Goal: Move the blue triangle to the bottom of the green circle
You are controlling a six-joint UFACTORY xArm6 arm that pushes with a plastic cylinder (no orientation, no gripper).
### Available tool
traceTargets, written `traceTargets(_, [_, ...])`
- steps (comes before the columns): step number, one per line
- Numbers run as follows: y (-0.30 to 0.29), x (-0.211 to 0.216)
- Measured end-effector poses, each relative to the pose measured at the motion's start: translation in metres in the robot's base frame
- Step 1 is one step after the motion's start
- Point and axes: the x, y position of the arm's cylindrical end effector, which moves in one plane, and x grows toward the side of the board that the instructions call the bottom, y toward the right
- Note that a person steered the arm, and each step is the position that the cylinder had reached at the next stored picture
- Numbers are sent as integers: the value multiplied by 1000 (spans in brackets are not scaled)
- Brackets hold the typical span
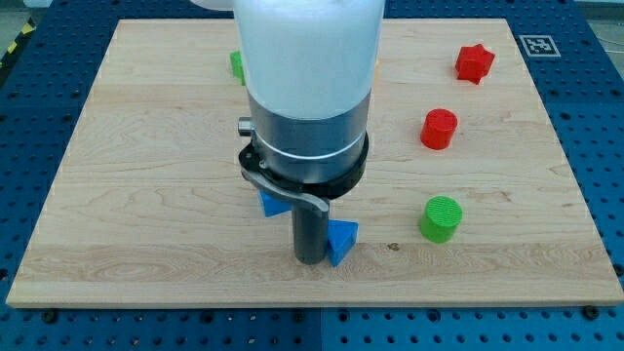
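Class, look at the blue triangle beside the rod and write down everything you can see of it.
The blue triangle is a small, solid-looking block of matte blue, plastic by its look. It lies flat on the wooden board, near the view's bottom centre, with one corner pointing toward the view's bottom. My tip stands right against its left side, hiding that edge. The green circle sits apart, to the view's right. Another blue block shows partly behind the rod.

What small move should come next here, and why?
Probably a short push toward the view's right: my tip sits against the left side of the blue triangle, while the green circle lies further right and slightly higher.
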Motion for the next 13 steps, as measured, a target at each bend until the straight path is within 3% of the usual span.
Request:
traceTargets(5, [39,-35])
traceTargets(9, [44,21])
traceTargets(11, [47,21])
traceTargets(13, [4,20])
